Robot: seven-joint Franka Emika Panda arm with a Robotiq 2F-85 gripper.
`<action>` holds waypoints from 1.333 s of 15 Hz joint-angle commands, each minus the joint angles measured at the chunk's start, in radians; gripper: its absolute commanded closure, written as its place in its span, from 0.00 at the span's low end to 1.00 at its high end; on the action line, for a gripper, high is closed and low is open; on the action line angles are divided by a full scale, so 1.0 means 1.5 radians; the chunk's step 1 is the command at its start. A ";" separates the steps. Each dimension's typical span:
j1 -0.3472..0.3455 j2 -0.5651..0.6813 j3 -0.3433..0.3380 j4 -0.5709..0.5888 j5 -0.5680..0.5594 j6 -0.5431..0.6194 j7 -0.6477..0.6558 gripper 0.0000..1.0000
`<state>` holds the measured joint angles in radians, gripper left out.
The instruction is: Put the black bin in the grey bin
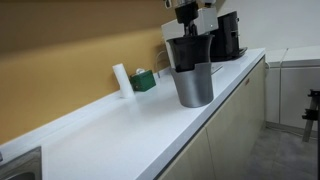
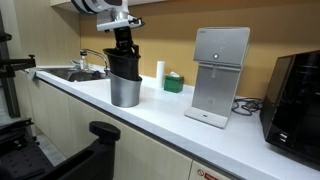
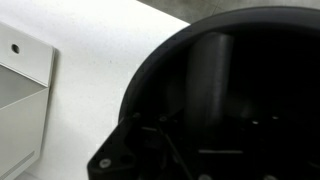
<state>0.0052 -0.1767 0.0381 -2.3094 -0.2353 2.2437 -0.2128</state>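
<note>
The black bin [image 1: 186,55] is a round black wastebasket, and its lower part sits inside the grey bin [image 1: 194,88] on the white counter. Its upper half stands out above the grey rim. Both bins show in both exterior views, the black bin [image 2: 124,63] above the grey bin [image 2: 124,93]. My gripper [image 1: 187,30] comes down from above and is shut on the black bin's rim [image 2: 123,42]. The wrist view looks into the black bin's dark inside [image 3: 215,70]. The jaws are lost in the dark there.
A black microwave stands behind the bins. A silver-grey water dispenser stands along the counter. A white paper roll and a green box [image 1: 146,80] sit by the wall. A sink [image 2: 68,74] lies at one end.
</note>
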 commanded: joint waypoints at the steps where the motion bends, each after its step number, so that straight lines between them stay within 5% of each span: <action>1: 0.010 0.004 0.009 -0.001 -0.012 -0.009 0.035 0.99; 9: 0.013 0.057 0.019 0.016 -0.020 -0.004 0.074 0.99; 10: 0.013 0.067 0.019 0.021 -0.022 -0.010 0.084 0.71; 12: 0.014 0.080 0.017 0.027 -0.017 -0.012 0.093 0.65; 20: 0.014 0.081 0.012 0.064 0.008 -0.018 0.110 0.10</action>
<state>0.0146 -0.0513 0.0579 -2.2606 -0.2406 2.2465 -0.0929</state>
